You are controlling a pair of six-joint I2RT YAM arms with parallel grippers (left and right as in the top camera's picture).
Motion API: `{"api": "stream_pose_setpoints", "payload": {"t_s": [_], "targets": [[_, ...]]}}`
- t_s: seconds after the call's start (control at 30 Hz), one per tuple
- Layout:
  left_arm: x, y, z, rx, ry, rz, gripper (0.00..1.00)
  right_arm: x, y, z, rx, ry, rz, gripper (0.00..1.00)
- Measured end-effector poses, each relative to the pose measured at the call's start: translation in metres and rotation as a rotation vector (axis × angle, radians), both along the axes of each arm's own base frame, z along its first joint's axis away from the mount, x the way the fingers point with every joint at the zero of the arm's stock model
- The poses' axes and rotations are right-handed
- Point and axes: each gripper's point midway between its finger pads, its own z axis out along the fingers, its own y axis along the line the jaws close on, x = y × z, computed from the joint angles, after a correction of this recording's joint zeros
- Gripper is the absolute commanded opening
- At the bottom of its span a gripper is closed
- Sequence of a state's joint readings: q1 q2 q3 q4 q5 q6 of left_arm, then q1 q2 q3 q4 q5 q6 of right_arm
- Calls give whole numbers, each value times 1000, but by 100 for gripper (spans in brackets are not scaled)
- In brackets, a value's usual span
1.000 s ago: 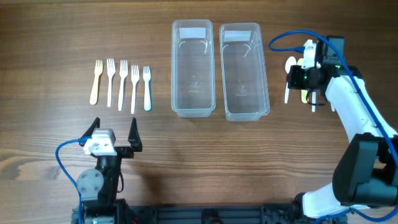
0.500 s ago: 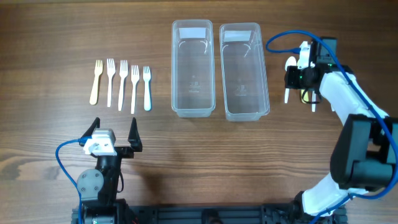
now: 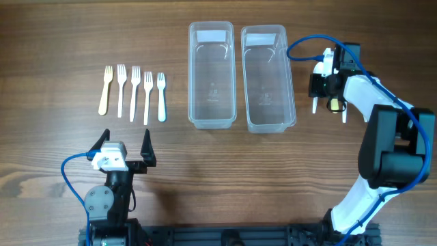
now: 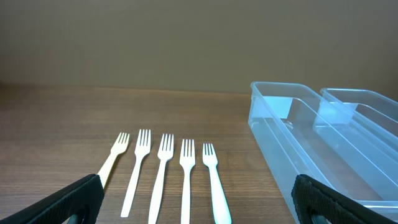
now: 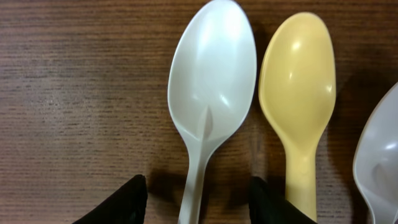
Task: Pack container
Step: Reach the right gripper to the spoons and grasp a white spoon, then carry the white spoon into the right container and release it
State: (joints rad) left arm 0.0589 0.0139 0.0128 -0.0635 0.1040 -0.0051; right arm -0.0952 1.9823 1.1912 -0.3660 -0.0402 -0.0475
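Two clear plastic containers stand side by side at the table's back middle; both are empty. Several plastic forks lie in a row to their left, also in the left wrist view. My left gripper is open and empty near the front edge, its fingers wide apart. My right gripper is low over spoons right of the containers. It is open, its fingertips on either side of a white spoon's handle. A yellow spoon lies next to it, and another white spoon at the right edge.
A blue cable loops from each arm. The right arm reaches from the front right along the table's right side. Bare wood lies between the forks and the front edge.
My right gripper has moved down and a little left over the spoons. The left arm has not moved.
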Motion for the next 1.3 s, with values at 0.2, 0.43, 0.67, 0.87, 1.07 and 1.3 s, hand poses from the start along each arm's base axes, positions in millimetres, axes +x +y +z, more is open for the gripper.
{"api": "stream_pose_setpoints", "payload": {"t_s": [0.2, 0.43, 0.67, 0.87, 1.07, 1.3], "targets": [[0, 0, 0, 0, 0, 0, 100, 4, -2, 0, -12, -16, 1, 29], [0, 0, 0, 0, 0, 0, 100, 5, -4, -1, -22, -18, -3, 4], [0, 0, 0, 0, 0, 0, 100, 5, -3, -1, -22, -18, 0, 4], [0, 0, 0, 0, 0, 0, 100, 2, 9, 2, -19, -6, 26, 4], [0, 0, 0, 0, 0, 0, 100, 3, 20, 60, -12, -111, 28, 4], [0, 0, 0, 0, 0, 0, 100, -17, 27, 174, 24, -323, 6, 4]]}}
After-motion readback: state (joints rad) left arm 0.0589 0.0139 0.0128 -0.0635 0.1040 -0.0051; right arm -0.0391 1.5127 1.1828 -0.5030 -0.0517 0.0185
